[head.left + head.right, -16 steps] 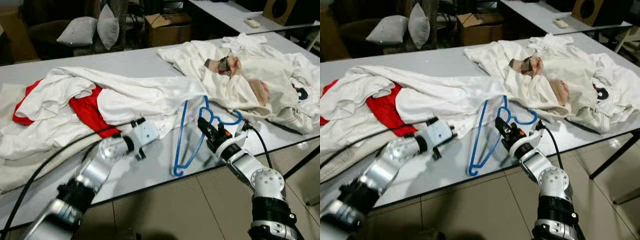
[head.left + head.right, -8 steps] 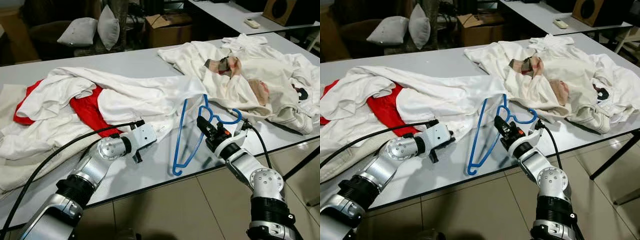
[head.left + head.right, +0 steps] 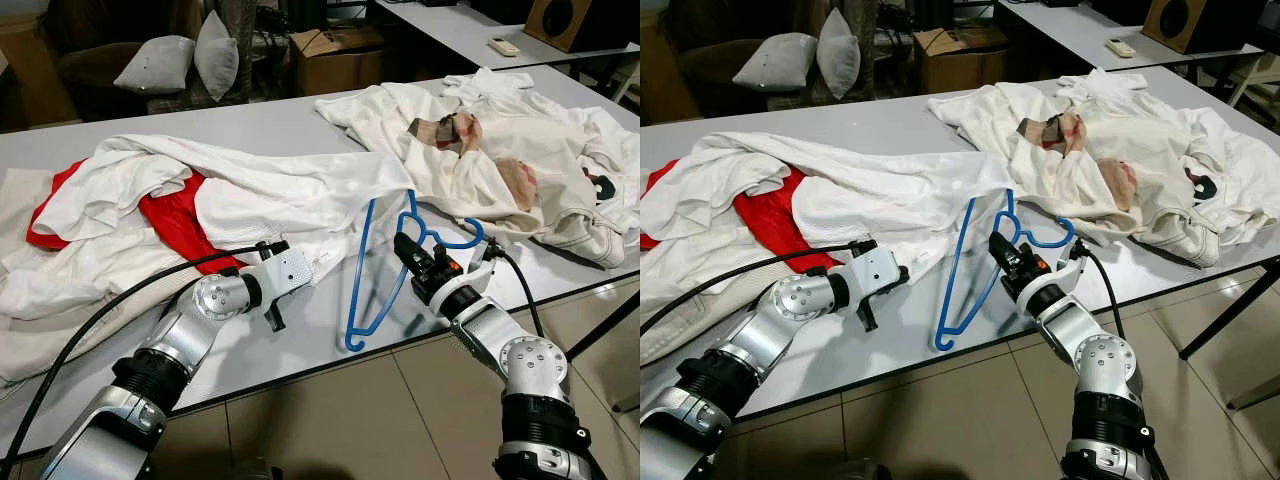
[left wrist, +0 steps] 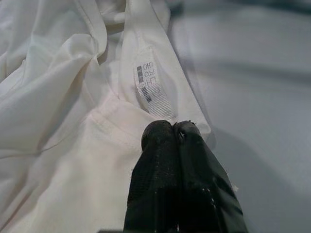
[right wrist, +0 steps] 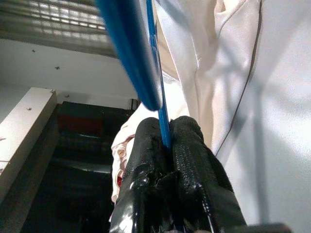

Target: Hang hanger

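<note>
Right wrist view, right pincer (image 5: 165,138) clamping blue hanger (image 3: 375,275), table (image 3: 300,345)

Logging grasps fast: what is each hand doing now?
Left hand: closed, at the white shirt collar.
Right hand: closed on the blue hanger.

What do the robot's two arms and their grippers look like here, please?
Both arms are silver metal with black joint collars. The left gripper and right gripper each have two long, textured black fingers. A black cable trails along each arm, and small orange marks sit near the right wrist.
</note>
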Controlling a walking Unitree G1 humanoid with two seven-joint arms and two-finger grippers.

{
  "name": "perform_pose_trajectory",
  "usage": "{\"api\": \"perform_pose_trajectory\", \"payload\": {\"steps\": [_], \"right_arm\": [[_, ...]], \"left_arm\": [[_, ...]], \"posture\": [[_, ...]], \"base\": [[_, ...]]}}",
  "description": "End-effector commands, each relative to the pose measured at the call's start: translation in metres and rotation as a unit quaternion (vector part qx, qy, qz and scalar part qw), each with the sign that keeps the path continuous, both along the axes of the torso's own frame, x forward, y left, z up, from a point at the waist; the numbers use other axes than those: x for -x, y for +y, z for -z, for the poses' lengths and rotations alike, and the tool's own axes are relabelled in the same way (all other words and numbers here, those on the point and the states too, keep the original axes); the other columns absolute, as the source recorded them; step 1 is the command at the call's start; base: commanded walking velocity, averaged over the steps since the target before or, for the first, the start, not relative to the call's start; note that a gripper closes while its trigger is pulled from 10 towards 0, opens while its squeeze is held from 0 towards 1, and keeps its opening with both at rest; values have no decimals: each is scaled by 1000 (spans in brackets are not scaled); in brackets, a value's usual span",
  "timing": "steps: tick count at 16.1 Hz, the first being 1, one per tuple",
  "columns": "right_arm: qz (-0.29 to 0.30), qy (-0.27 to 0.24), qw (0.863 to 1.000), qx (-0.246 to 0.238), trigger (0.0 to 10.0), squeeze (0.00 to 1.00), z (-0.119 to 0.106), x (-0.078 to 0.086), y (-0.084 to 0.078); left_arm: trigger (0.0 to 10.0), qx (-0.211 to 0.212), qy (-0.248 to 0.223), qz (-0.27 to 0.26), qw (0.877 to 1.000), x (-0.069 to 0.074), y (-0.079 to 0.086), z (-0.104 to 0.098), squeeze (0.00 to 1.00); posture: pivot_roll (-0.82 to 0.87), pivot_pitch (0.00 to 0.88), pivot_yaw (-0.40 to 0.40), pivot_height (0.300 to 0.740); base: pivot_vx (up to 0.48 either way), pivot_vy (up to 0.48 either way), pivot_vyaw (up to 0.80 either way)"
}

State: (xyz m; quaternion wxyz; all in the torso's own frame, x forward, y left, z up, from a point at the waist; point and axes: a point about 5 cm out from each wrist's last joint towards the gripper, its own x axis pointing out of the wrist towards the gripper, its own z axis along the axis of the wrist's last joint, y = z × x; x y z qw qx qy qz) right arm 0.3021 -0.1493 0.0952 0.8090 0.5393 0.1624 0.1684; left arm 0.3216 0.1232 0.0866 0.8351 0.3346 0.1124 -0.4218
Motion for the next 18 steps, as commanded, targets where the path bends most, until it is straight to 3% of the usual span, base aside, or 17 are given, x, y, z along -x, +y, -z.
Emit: {"api": "perform_pose_trajectory", "payload": {"steps": [1,3,5,6,11,13,17,18], "right_arm": [[2,-2,1000,6,10000,0,-2,0,-2],[2,-2,1000,6,10000,0,-2,-1,-2],[9,-4,1000,-3,10000,0,-3,-3,-2],[13,-4,1000,-7,10000,0,-4,-4,-2],[25,3,999,-36,10000,0,-3,-12,2],[42,14,996,-74,10000,0,-4,-19,4],[50,35,994,-96,10000,0,0,-25,9],[49,37,994,-95,10000,0,1,-24,8]], "left_arm": [[0,-4,14,-7,1000,2,3,6,0],[0,14,5,-9,1000,1,3,2,0],[0,80,-13,-17,997,3,7,-15,0],[0,91,-20,-15,996,5,10,-20,0],[0,105,-58,-4,993,20,23,-38,0],[0,111,-71,14,991,29,22,-45,0],[0,80,-64,19,994,37,15,-36,0],[10000,69,-63,4,996,34,15,-32,0]], "posture": [[14,0,21,740],[14,0,21,740],[23,0,15,740],[26,0,14,740],[56,0,4,740],[68,0,0,740],[74,5,-5,740],[74,5,-5,740]], "base": [[0,0,0],[0,0,0],[0,0,0],[0,0,0],[0,0,0],[0,0,0],[0,0,0],[0,0,0]]}}
